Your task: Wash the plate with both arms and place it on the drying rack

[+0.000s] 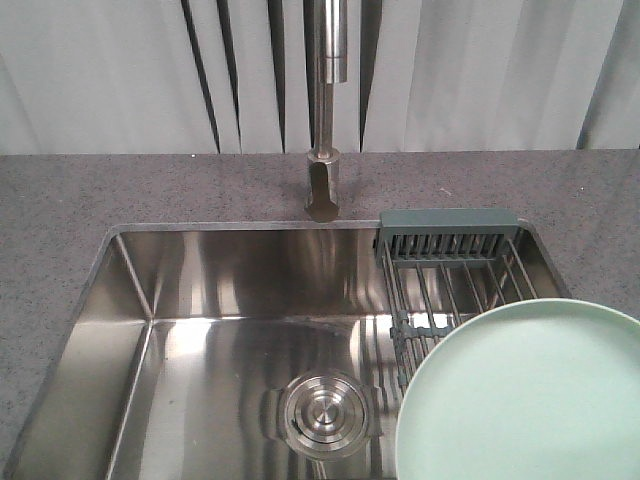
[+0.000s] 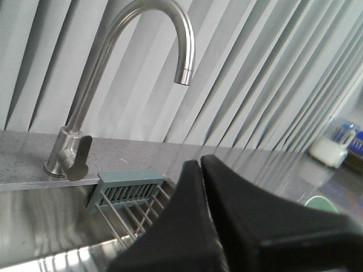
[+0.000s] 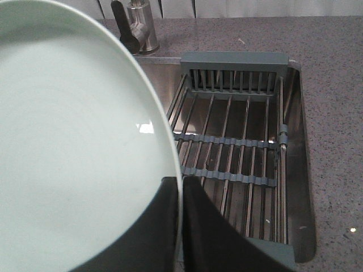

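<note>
Right claw clamps the rim of the mint-green plate; rim sits between its fingers. The plate hangs tilted above the near part of the drying rack, apart from the rods. Left claw: fingers pressed together, nothing in them, over the sink facing the tap. No water seen running.

Judgement: plate held still; cannot tell if washed. For racking: lower the plate level onto the rods, then release.
</note>
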